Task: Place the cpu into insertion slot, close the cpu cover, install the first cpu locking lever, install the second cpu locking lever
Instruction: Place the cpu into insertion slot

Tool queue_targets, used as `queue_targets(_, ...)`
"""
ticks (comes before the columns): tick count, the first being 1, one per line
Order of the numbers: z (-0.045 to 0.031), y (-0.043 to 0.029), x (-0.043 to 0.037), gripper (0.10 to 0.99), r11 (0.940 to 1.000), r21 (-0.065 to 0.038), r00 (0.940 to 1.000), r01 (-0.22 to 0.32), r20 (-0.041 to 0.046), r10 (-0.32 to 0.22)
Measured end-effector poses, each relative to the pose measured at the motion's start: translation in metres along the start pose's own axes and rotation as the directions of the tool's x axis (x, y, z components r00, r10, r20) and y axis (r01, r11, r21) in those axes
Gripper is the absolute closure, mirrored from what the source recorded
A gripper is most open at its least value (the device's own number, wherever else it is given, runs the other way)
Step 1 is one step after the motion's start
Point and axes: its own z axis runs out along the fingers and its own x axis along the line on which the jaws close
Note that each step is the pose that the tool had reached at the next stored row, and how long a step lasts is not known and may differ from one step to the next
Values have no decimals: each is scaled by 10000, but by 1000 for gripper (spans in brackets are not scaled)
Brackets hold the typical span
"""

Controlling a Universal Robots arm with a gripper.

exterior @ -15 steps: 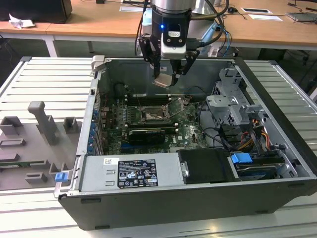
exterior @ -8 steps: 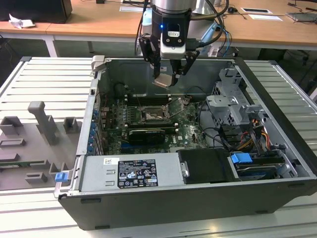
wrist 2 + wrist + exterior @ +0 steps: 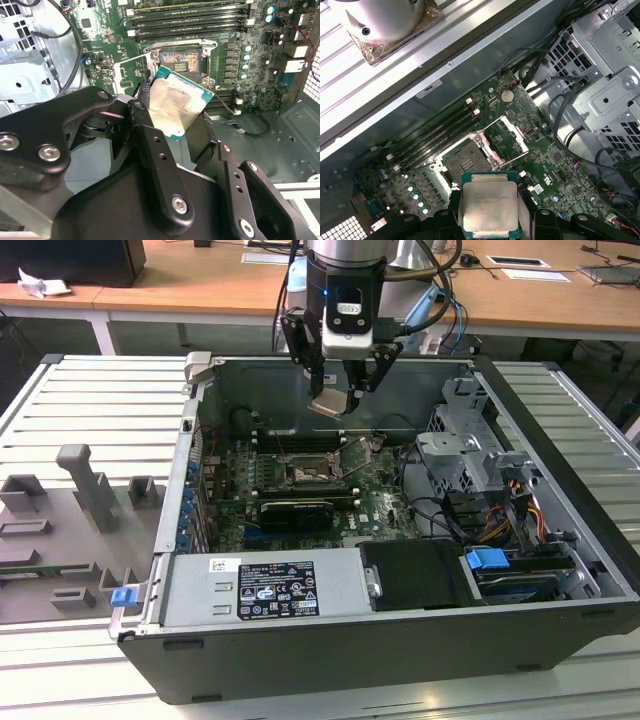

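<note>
Black gripper (image 3: 172, 117) jaws are pinched on the cpu (image 3: 176, 100) edges; chip is held tilted above the insertion slot (image 3: 181, 61), well clear; the cpu cover (image 3: 517, 132) is swung open beside it; memory slots (image 3: 190, 22) are set close by.

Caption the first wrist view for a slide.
Gripper holding the cpu off the board, short of the empty slot, with the cover open.

Silver-beige, green and black are dominating.
The silver-beige square metal-faced cpu (image 3: 177, 102) is showing a teal-green border; the green circuit board (image 3: 105, 37) is carrying black memory slots (image 3: 190, 20).
</note>
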Motion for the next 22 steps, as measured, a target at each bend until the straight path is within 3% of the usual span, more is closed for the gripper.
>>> queue_targets(22, 0, 0, 0, 557, 9984, -12, 9984, -558, 48, 558)
